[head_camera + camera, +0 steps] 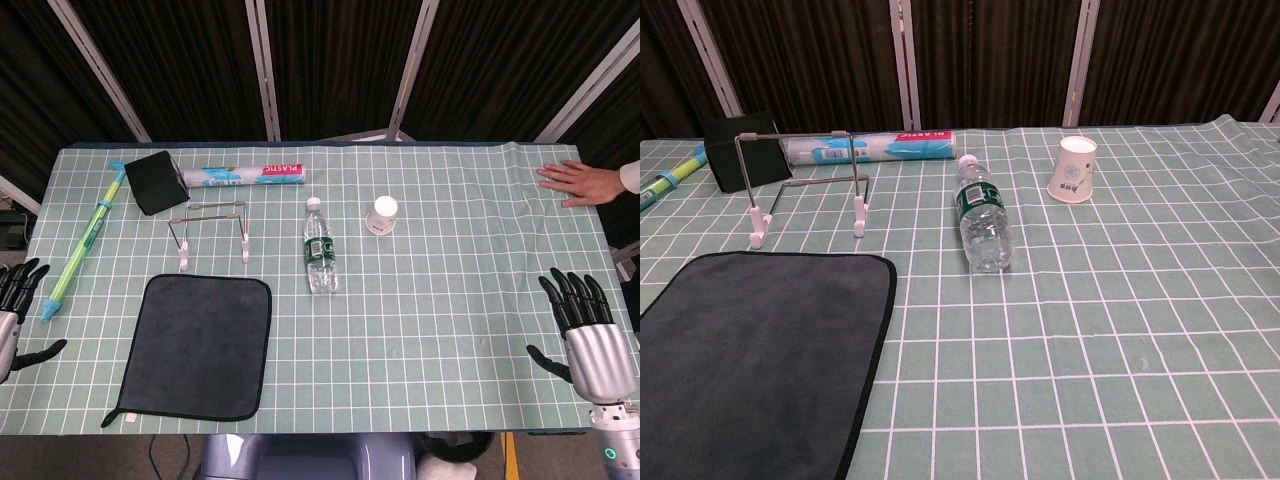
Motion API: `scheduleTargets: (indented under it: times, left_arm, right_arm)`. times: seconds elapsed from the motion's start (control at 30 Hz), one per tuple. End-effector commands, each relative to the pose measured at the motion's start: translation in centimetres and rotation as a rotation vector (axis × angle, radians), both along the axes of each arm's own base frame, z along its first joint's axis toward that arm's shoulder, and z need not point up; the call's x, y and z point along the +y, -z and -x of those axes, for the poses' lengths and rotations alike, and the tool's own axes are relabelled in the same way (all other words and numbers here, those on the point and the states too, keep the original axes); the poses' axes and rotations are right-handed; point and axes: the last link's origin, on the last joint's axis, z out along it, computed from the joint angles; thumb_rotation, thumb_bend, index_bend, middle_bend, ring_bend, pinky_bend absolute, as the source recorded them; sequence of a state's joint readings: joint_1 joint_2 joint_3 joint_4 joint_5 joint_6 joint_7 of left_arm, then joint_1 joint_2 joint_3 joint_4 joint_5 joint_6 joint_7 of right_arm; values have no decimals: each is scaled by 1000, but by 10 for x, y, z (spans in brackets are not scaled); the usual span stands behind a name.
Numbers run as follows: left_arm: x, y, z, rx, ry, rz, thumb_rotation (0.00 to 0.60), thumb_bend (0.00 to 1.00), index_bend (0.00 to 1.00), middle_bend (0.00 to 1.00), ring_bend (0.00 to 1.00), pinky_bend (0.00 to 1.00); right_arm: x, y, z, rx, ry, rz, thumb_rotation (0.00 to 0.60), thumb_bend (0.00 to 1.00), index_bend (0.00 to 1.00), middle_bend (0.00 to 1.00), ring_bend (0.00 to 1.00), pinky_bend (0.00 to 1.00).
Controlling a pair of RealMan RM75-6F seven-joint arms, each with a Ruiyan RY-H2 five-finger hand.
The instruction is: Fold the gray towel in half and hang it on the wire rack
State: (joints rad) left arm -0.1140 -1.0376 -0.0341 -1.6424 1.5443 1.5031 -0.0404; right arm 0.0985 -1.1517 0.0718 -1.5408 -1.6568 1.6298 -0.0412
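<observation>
Currently one gray towel (198,345), one wire rack (210,228), two empty hands.

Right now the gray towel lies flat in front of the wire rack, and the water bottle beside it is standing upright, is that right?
Not quite. The water bottle is lying on its side, cap pointing away from the robot, as the chest view shows plainly. The rest holds: the gray towel lies flat and unfolded in front of the wire rack.
</observation>
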Motion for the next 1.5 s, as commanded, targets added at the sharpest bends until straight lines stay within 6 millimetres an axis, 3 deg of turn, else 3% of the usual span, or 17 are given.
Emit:
scheduleTargets:
  times: [0.03, 0.33, 0.53, 0.8, 0.87, 0.93, 1.03, 1.5]
  left_arm:
    - [0, 1, 0, 4, -3, 6, 600, 0, 0, 0, 0, 0]
    - [-8, 28, -14, -12, 12, 177, 600, 0, 0, 0, 0, 0]
    - [-18, 59, -41, 11, 63, 266, 600, 0, 0, 0, 0, 0]
    - [-43, 108, -54, 69, 75, 455, 600, 0, 7, 0, 0, 0]
    - [-48, 120, -57, 79, 82, 483, 600, 0, 59, 0, 0, 0]
    - [-52, 129, -59, 84, 83, 499, 600, 0, 194, 0, 0, 0]
    - [-58, 142, -61, 102, 82, 507, 600, 1, 318, 0, 0, 0]
    - [-66, 181, -53, 85, 123, 449, 600, 30, 342, 0, 0, 0]
  right_arm:
    - [0, 0, 0, -1, 2, -2, 600, 0, 0, 0, 0, 0]
    - [1, -1, -3, -10, -4, -6, 600, 0, 0, 0, 0, 0]
    - [0, -3, -1, -19, 7, -10, 600, 0, 0, 0, 0, 0]
    - [-1, -4, 1, -36, 11, -20, 600, 0, 0, 0, 0, 0]
    - [-1, -6, 1, -42, 12, -20, 600, 0, 0, 0, 0, 0]
    - [-1, -7, 1, -47, 12, -21, 600, 0, 0, 0, 0, 0]
    - [-1, -8, 2, -54, 13, -24, 600, 0, 0, 0, 0, 0]
    - [-3, -10, 5, -75, 25, -34, 600, 0, 0, 0, 0, 0]
